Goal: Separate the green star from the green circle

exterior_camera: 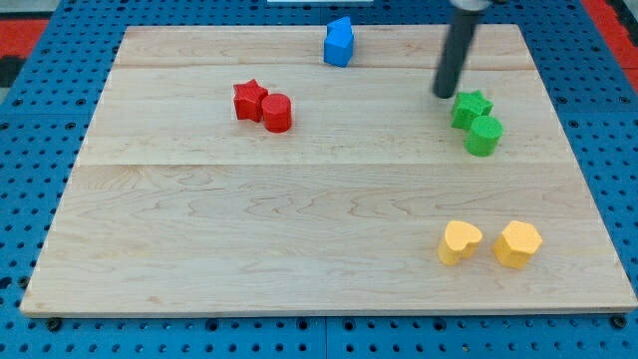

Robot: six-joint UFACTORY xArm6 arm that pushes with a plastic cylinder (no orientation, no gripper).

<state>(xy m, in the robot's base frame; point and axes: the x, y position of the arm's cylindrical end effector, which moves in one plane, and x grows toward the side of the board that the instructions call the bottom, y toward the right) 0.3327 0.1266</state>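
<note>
The green star (471, 108) lies at the view's right, touching the green circle (484, 136) just below and right of it. My tip (445, 95) is the lower end of the dark rod that comes down from the view's top. It stands just left of and slightly above the green star, very close to it; I cannot tell whether it touches.
A red star (249, 101) and a red circle (277, 113) sit together at the upper left. A blue block (339, 43) is near the top edge. A yellow heart (460, 241) and a yellow hexagon-like block (518, 244) lie at the lower right. The wooden board (299, 219) rests on a blue pegboard.
</note>
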